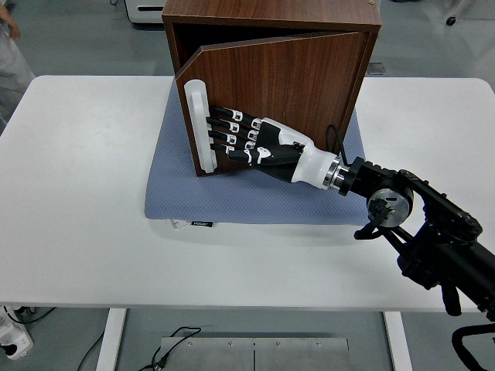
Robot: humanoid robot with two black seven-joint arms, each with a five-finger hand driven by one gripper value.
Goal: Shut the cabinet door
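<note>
a dark brown wooden cabinet (309,46) stands on a blue-grey textured mat (255,197) toward the far side of the white table (85,193). its wood-grain door (286,85) is hinged on the right and hangs partly ajar, the free left edge swung out toward the near side, with a dark wedge of interior showing above it. a long white bar handle (199,125) runs upright along that free edge. the robot's black-and-white right hand (259,144) reaches in from the right, its black arm (425,228) crossing the table's right part. the hand lies flat against the door's face, fingers (228,127) stretched out straight and side by side, their tips just beside the white handle; they grasp nothing, only press on the panel. the thumb is tucked low near the door's bottom edge. a thin black cable (334,137) loops by the wrist. at the upper left corner a bit of a person in light clothing (11,54) shows beyond the table.
</note>
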